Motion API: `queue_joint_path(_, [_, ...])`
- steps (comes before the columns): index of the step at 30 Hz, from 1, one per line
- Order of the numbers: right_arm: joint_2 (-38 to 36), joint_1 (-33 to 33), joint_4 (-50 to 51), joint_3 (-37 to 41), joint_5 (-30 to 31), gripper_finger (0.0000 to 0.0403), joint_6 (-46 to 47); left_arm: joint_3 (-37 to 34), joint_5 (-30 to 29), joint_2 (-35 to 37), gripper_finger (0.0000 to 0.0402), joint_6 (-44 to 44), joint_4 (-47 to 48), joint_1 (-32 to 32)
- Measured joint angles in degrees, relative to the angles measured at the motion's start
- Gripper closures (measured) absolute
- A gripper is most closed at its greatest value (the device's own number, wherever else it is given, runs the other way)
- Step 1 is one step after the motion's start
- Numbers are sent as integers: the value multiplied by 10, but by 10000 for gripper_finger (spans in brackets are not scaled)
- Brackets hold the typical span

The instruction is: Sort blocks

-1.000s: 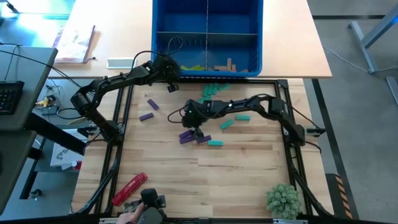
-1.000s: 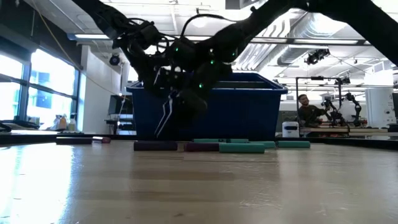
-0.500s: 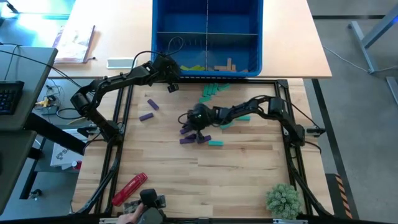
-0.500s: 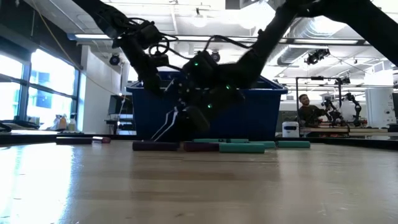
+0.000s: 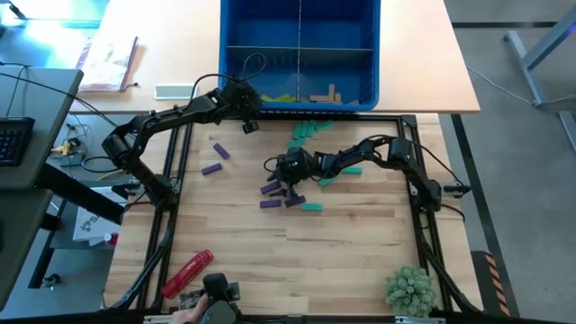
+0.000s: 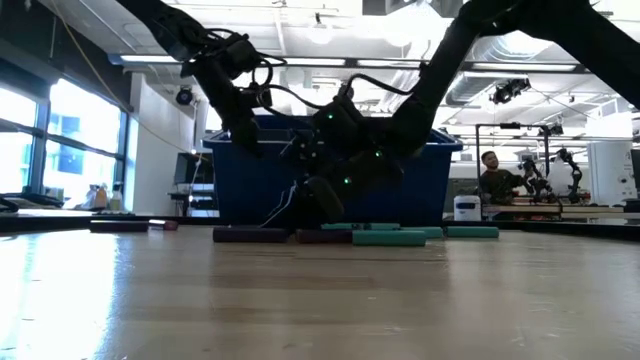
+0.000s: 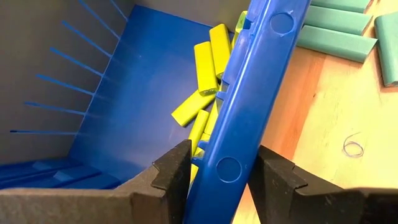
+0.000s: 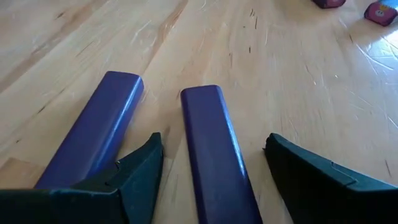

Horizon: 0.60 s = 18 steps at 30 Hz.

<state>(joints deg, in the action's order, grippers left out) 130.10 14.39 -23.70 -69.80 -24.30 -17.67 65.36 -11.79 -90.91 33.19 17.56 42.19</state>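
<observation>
My right gripper [image 8: 211,165] is spread wide over a purple block [image 8: 214,149] near the blue bin [image 5: 300,54]. Next I squeeze it.

My left gripper [image 7: 214,180] pinches the bin's wall.

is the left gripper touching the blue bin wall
Touching. In the left wrist view both fingers of the left gripper press against the blue bin's wall on either side.

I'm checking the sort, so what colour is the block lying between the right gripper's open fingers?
Purple block, seen best in the right wrist view.
</observation>
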Motion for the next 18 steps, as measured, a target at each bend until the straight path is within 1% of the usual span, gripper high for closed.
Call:
queue_joint_path(6, [30, 3, -18, -2, -11, 173, 38, 0, -4, 0, 277, 0, -1, 0])
queue_joint_path(11, [34, 3, -21, -2, -4, 214, 39, 0, -10, 0, 277, 0, -2, 0])
queue_joint_path(14, [34, 2, -23, -2, 19, 244, 39, 0, -10, 0, 277, 1, -5, 0])
queue_joint_path(18, [34, 3, -28, -1, 27, 298, 41, -1, -11, 0, 277, 16, -6, 0])
